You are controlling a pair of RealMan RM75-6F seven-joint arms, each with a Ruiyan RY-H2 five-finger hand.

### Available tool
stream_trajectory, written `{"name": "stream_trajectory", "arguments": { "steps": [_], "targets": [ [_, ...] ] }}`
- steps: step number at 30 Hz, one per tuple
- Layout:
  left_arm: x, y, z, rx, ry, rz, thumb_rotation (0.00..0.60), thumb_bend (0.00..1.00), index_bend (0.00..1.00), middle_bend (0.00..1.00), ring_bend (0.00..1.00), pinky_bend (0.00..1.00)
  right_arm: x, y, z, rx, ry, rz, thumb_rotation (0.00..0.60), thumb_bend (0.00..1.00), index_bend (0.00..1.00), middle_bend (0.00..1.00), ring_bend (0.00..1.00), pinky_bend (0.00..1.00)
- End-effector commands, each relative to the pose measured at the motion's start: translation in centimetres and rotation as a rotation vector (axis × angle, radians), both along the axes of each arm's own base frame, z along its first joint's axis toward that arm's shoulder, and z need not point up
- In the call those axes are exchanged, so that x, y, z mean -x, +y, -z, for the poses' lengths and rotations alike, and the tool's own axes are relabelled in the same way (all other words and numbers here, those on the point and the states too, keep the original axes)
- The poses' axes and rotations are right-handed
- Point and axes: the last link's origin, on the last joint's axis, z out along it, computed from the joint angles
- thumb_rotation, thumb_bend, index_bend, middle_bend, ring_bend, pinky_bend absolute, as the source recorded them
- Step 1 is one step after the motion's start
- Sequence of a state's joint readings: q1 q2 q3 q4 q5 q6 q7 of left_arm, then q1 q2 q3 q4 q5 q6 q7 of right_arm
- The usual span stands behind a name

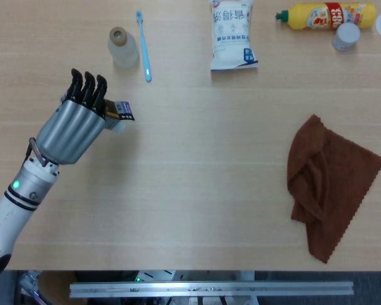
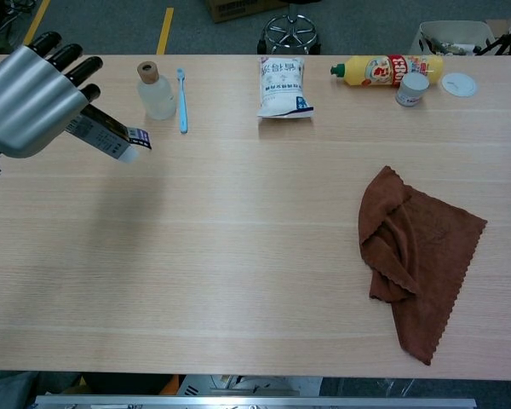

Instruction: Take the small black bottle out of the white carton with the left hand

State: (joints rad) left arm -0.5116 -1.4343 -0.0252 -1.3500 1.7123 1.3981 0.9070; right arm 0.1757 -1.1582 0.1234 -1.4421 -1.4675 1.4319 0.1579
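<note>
My left hand [image 1: 73, 124] [image 2: 34, 98] grips the white carton [image 1: 119, 114] [image 2: 109, 136] and holds it above the left part of the table. The carton tilts with its open flap end pointing down and to the right. Its dark printed flap shows at the end. The small black bottle is not visible; the carton and my fingers hide whatever is inside. My right hand is in neither view.
A clear bottle with a cork-coloured cap [image 1: 122, 47] [image 2: 155, 89] and a blue toothbrush [image 1: 143, 46] [image 2: 181, 100] lie just beyond the hand. A white pouch [image 1: 232, 35], a yellow bottle [image 1: 327, 15] and a brown cloth [image 1: 327, 187] lie to the right.
</note>
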Motion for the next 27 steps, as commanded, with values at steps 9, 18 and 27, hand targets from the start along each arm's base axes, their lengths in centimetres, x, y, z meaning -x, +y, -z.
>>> {"name": "stream_trajectory", "arguments": {
  "steps": [9, 18, 27],
  "targets": [
    [0.5, 0.5, -0.3, -0.052, 0.021, 0.031, 0.6, 0.08, 0.59, 0.29, 0.28, 0.3, 0.0, 0.0, 0.1, -0.001, 0.0, 0.002, 0.6, 0.12, 0.22, 0.15, 0.11, 0.18],
    [0.9, 0.6, -0.2, -0.059, 0.023, 0.03, 0.6, 0.08, 0.55, 0.29, 0.28, 0.3, 0.1, 0.1, 0.1, -0.002, -0.003, 0.005, 0.6, 0.12, 0.22, 0.15, 0.11, 0.18],
    [1.3, 0.8, -0.2, -0.061, 0.021, 0.014, 0.6, 0.08, 0.54, 0.28, 0.28, 0.3, 0.2, 0.1, 0.2, -0.003, -0.005, 0.008, 0.6, 0.12, 0.22, 0.15, 0.11, 0.18]
  ]
}}
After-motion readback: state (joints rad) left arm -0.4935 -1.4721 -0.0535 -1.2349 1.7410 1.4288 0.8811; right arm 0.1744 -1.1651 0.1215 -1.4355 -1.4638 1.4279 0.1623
